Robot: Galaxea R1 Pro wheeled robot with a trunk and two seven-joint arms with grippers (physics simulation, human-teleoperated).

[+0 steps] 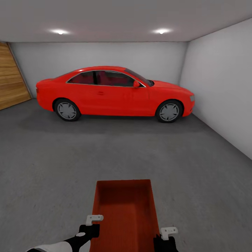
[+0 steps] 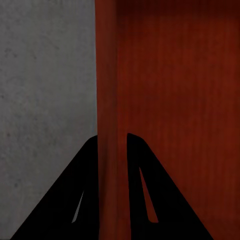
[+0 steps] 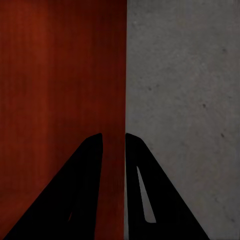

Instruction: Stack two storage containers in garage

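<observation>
— Both sets of jaws are sitting narrow, each pinching one long wall of the storage container [image 1: 123,213]. Your left gripper [image 2: 113,142] is straddling the left wall: one dark finger [image 2: 85,190] is lying outside over the grey concrete, the other inside over the ribbed bottom, with the orange-red rim running between them.

— And your right one?

— Your right gripper [image 3: 114,140] is doing the same on the opposite wall; the gap between its fingers is only as wide as the rim, and the rim is filling it. You are clamping the bin from both sides.

— Where is the bin sitting in the head view?

— It is lying at the bottom centre of the frame, open top facing up, long axis pointing away from you toward the car. Whether it is resting on the floor [image 1: 52,164] or hanging just above it, I cannot tell.

— What is surrounding you?

— You are standing in the garage. A red car [image 1: 112,92] is parked side-on across the middle of the frame, well apart from the bin. A wooden plank door [image 1: 10,80] is showing at the left edge, a white wall [image 1: 224,80] is running down the right, and two ceiling spotlights [image 1: 60,32] are glowing at the top.
</observation>
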